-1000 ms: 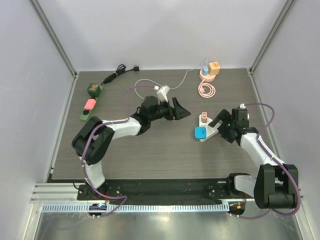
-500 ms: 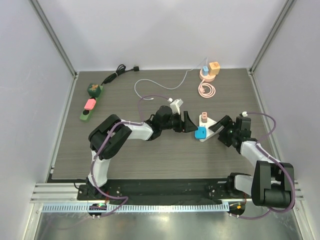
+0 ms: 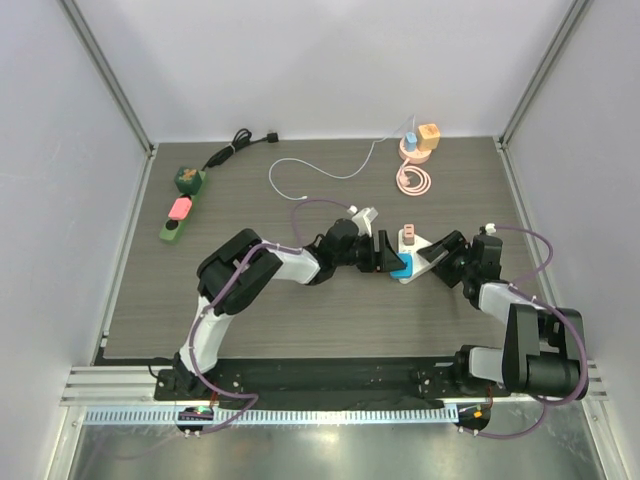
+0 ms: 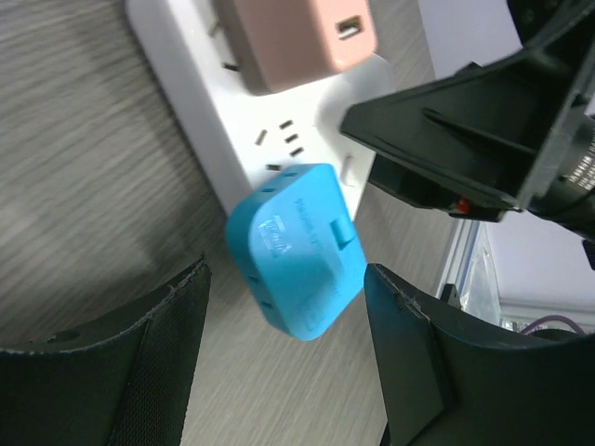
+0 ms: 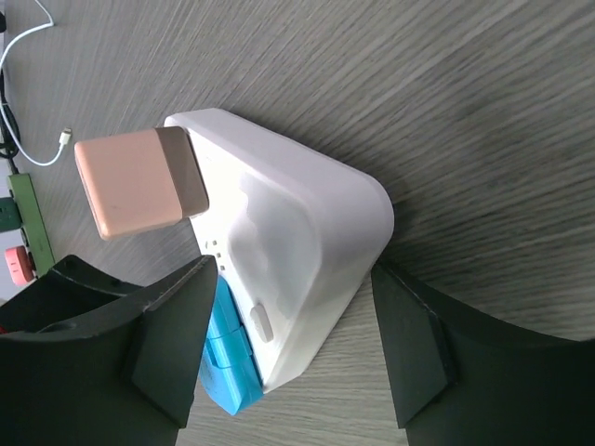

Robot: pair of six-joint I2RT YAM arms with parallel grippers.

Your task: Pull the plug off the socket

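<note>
A white socket strip (image 3: 418,252) lies right of the table's middle, with a blue plug (image 3: 401,266) at its near end and a pink plug (image 3: 408,236) at its far end. My left gripper (image 3: 386,254) is open, its jaws either side of the blue plug (image 4: 297,246) with gaps on both sides. My right gripper (image 3: 441,251) is open, its jaws straddling the strip's (image 5: 297,223) end. The right wrist view shows the blue plug (image 5: 228,367) seated against the strip and the pink plug (image 5: 139,181). The strip (image 4: 223,111) and pink plug (image 4: 297,32) show in the left wrist view.
A green power strip (image 3: 170,225) with a pink plug lies at the left edge, a black cable (image 3: 238,143) behind it. A white cable (image 3: 310,170) loops at the back middle. A pink coiled cable (image 3: 414,181) and small adapters (image 3: 421,138) sit at the back right.
My left gripper has travelled right across the table and now brackets the blue plug. My right gripper has closed in on the strip's right end.
</note>
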